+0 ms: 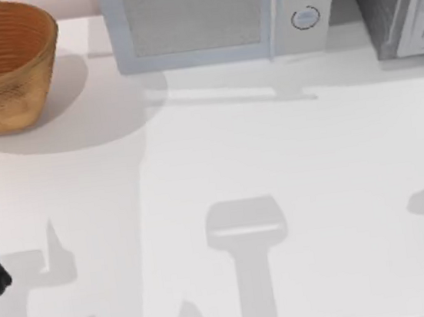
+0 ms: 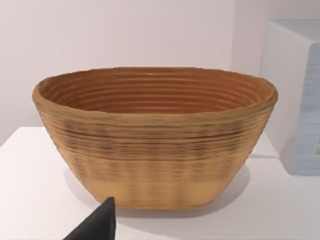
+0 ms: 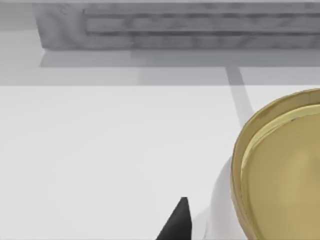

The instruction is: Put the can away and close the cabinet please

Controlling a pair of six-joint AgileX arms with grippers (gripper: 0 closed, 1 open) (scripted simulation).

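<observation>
Right tool beside the can, cabinet waiting at the far right.

The right tool (image 3: 181,220) shows one dark fingertip just beside the can (image 3: 280,170), whose gold lid fills the near corner of the right wrist view; I cannot tell whether its fingers are spread or pressed together, though it seems lined up for a grasp. The can stands on the white worktop (image 1: 220,165), apart from the grey cabinet (image 1: 398,0) beyond it. The left tool (image 2: 97,225) idles at the left edge, facing the basket (image 2: 155,140); its fingers are equally unreadable. A microwave (image 1: 217,15) sits between basket and cabinet.
</observation>
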